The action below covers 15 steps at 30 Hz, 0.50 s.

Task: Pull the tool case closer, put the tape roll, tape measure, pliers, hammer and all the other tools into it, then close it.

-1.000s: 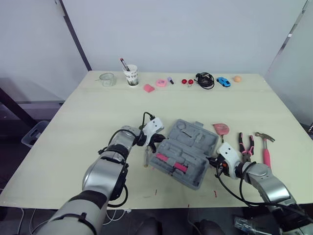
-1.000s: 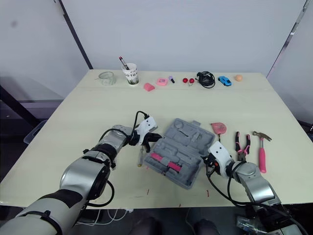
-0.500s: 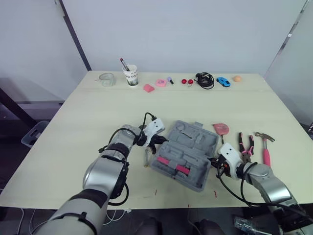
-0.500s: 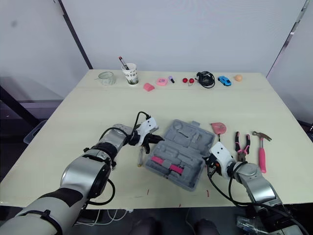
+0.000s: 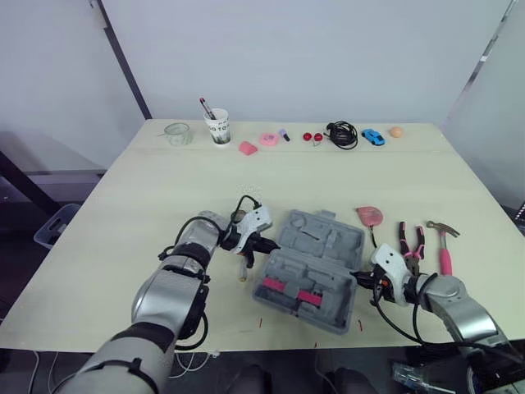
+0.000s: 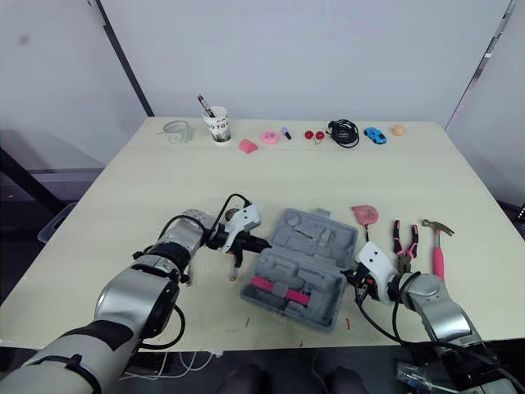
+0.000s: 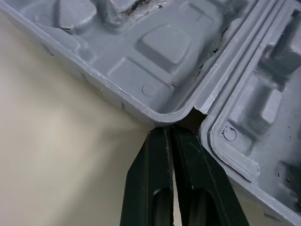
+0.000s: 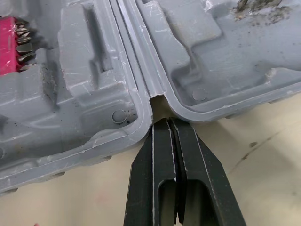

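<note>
The grey tool case [image 5: 316, 244] lies open on the table, with pink bit holders [image 5: 287, 289] in its near half. My left gripper [image 5: 269, 245] is shut, its tips [image 7: 169, 129] pressed into the hinge notch on the case's left side. My right gripper [image 5: 359, 279] is shut too, with its tips [image 8: 169, 121] in the notch on the case's right side. A screwdriver [image 5: 244, 269] lies just left of the case. To the case's right lie a pink tape measure [image 5: 370, 215], pliers [image 5: 413, 240] and a pink-handled hammer [image 5: 445, 250].
Along the far edge stand a glass jar [image 5: 174, 133], a paper cup with pens [image 5: 218, 127], a pink roll [image 5: 269, 139], a black cable [image 5: 343, 134], a blue toy car [image 5: 374, 136] and an orange ball [image 5: 396, 131]. The table's front edge runs close below the case.
The case has slid toward the front edge and turned a little, and both grippers have moved with it at the hinge notches.
</note>
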Tool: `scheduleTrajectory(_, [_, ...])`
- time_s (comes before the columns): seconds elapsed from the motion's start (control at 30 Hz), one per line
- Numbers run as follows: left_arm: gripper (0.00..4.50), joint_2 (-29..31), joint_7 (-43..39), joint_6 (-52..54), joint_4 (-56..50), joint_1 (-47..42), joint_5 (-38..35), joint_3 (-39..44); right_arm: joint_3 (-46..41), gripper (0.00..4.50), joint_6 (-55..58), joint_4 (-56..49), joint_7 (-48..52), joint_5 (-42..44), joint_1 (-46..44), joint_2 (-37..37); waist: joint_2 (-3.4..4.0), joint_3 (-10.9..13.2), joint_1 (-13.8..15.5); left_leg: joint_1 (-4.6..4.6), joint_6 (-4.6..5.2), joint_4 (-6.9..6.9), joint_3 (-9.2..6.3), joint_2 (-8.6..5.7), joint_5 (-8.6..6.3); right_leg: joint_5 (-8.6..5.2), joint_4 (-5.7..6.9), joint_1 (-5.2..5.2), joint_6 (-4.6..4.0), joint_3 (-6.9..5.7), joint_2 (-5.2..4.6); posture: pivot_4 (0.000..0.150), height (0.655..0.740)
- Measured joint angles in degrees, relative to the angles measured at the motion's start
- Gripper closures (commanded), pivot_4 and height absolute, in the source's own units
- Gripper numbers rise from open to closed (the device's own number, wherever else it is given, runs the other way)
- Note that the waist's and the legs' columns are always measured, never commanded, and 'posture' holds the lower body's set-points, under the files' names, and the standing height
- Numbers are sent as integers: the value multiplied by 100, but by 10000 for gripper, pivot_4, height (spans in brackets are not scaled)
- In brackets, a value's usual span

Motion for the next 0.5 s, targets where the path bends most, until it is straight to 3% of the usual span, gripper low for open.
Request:
scheduleTrajectory(0.2, [43183,87,-308,839,-1094,508,-123,-6,-10,45000,-25,19,158,9,2,-59,1,-1,-7,2,0,1,-8,0,0,0,2,0,0,2,0,1500,7400])
scheduleTrajectory(0.5, [43183,456,-418,2318,-3995,1954,-332,-236,-20,45000,-48,56,270,23,-2,-92,6,-3,-33,9,0,1,-19,2,0,0,5,0,0,12,0,1500,7400])
